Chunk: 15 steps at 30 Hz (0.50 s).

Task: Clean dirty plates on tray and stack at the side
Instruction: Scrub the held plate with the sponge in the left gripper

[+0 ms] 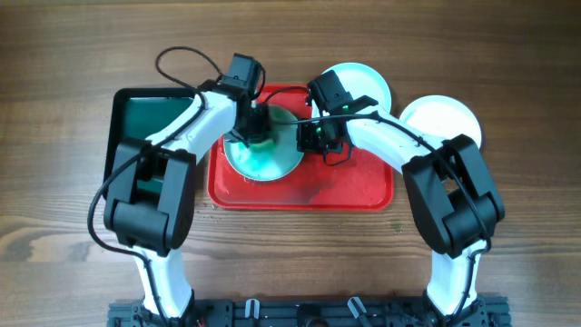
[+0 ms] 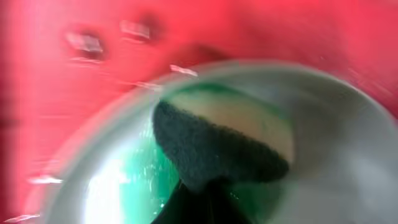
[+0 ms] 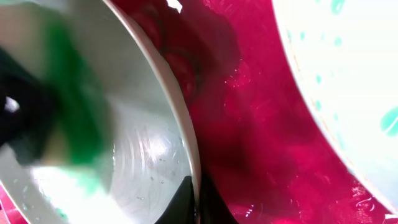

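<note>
Overhead: red tray (image 1: 349,186) mid-bench, with the smeared plate (image 1: 272,165) on its left half. Left tool (image 1: 252,136) sits directly over the plate; right tool (image 1: 313,138) is at the plate's right rim.

Left wrist (blurred): left tool closed on a dark sponge (image 2: 211,146), which is touching the plate's green-smeared face.

Right wrist: right tool pinched narrowly onto the plate rim. Second white plate (image 3: 348,74) lies near, not touching.
</note>
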Each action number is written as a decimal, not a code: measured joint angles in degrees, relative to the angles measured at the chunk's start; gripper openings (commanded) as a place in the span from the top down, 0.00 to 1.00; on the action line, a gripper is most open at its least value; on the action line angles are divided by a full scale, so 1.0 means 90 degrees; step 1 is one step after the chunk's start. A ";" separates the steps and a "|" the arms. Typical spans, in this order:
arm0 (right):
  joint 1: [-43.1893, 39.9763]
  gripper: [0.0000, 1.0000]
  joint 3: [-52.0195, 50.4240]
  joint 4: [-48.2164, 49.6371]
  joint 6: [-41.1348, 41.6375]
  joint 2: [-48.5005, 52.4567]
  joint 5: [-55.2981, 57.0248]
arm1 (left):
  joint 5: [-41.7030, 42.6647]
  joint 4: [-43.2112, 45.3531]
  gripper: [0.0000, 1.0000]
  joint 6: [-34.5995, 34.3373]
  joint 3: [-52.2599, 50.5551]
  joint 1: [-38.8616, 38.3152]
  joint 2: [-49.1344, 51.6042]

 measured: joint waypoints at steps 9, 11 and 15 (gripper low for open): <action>0.0087 0.96 0.0000 -0.0022 -0.0002 0.0012 -0.0117 | -0.0100 -0.1202 0.96 0.0763 0.0117 0.0262 -0.0034; 0.0078 0.96 0.0000 -0.0024 -0.0010 0.0012 -0.0117 | 0.0974 -0.1608 0.96 0.1773 0.0100 0.0364 -0.0029; 0.0078 0.96 0.0000 -0.0024 -0.0027 0.0012 -0.0117 | 0.2635 -0.1919 0.96 0.3218 -0.0080 0.0274 0.0114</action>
